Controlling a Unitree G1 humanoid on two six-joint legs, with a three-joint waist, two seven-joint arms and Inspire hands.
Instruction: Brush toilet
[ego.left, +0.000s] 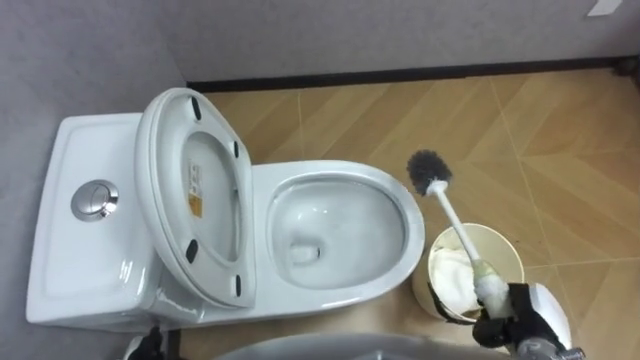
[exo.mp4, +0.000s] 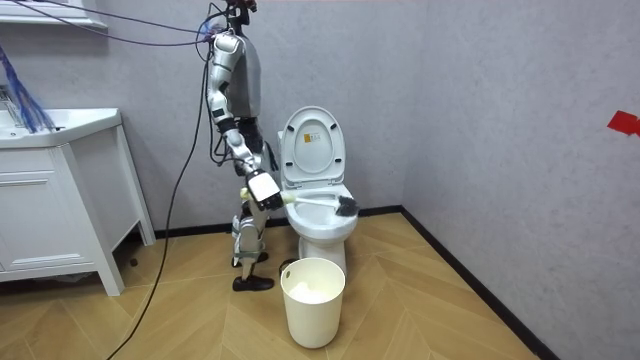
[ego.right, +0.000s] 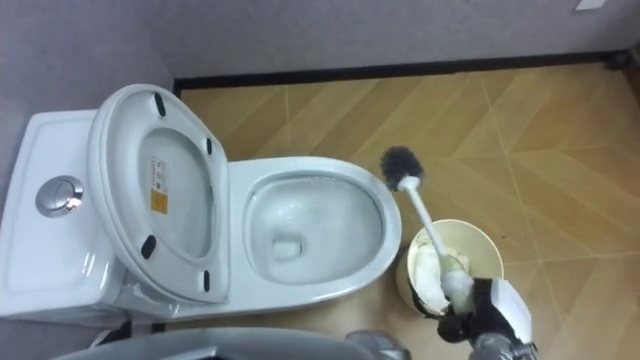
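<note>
On raised toilet lid (ego.left: 212, 150), illegible sticker (ego.left: 194, 193)

Bright, even indoor light, with soft glare on the glossy toilet (ego.left: 100, 260).

Wooden floor (ego.left: 560, 130), laid in herringbone. Bears a white toilet (ego.left: 330, 172) against the wall, a cream bin (ego.left: 508, 247) just beside the toilet's bowl, and a white cabinet (exo.mp4: 60, 200) well apart.

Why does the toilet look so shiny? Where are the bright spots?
Left eye view: white glare streaks on the tank lid, and the metal flush button mirrors the light. Right eye view: the wet bowl glistens, while the toilet brush in the right hand looks dull. Room view: the raised seat looks evenly lit.
</note>
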